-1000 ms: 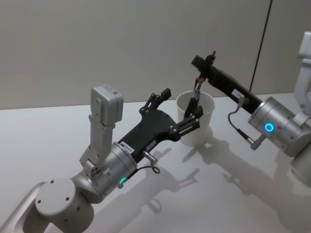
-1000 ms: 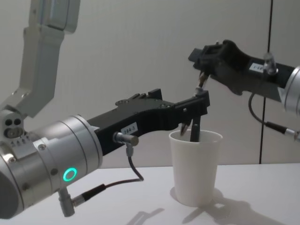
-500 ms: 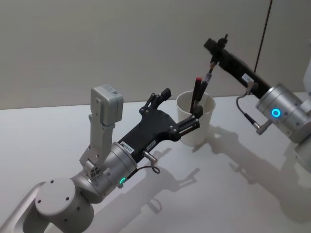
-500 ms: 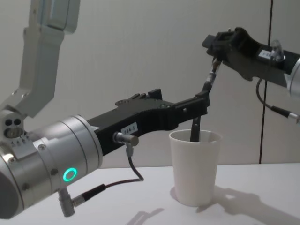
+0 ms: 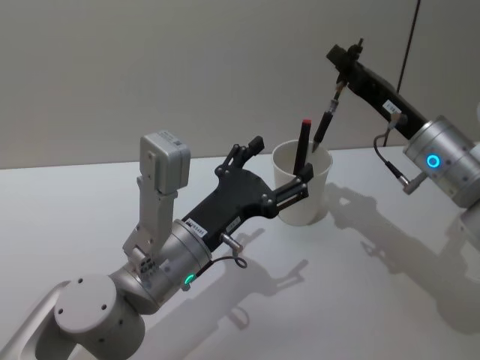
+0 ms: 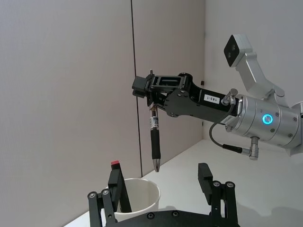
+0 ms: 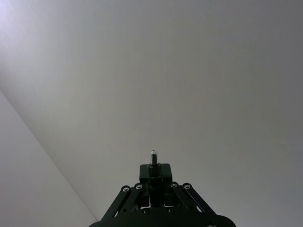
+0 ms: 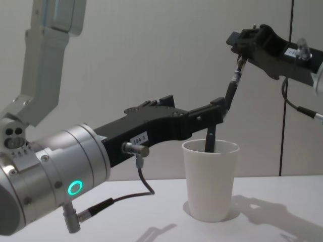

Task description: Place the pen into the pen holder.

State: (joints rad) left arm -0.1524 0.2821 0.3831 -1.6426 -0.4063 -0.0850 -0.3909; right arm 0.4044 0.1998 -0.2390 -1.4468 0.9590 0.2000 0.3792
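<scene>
Your right gripper is clenched on the top end of a black pen, which hangs from it tip down, slightly tilted. In the left wrist view that pen dangles below the right gripper with its tip above the rim of the white paper cup, clear of it and not yet inside. From the chest view the pen slopes down from the right gripper toward the cup, its lower end passing behind the tip of your other arm's finger.

Your left gripper sits at the cup with its fingers spread wide, one finger against the near side of the cup wall and the other apart from it. It grasps nothing. In the left wrist view the cup stands between those two open fingers, closer to one.

A second pen with a red cap already stands inside the cup, leaning against the rim; its cap pokes up above the rim beside the left finger.

The cup rests upright on the white table, below and ahead of your right gripper.
</scene>
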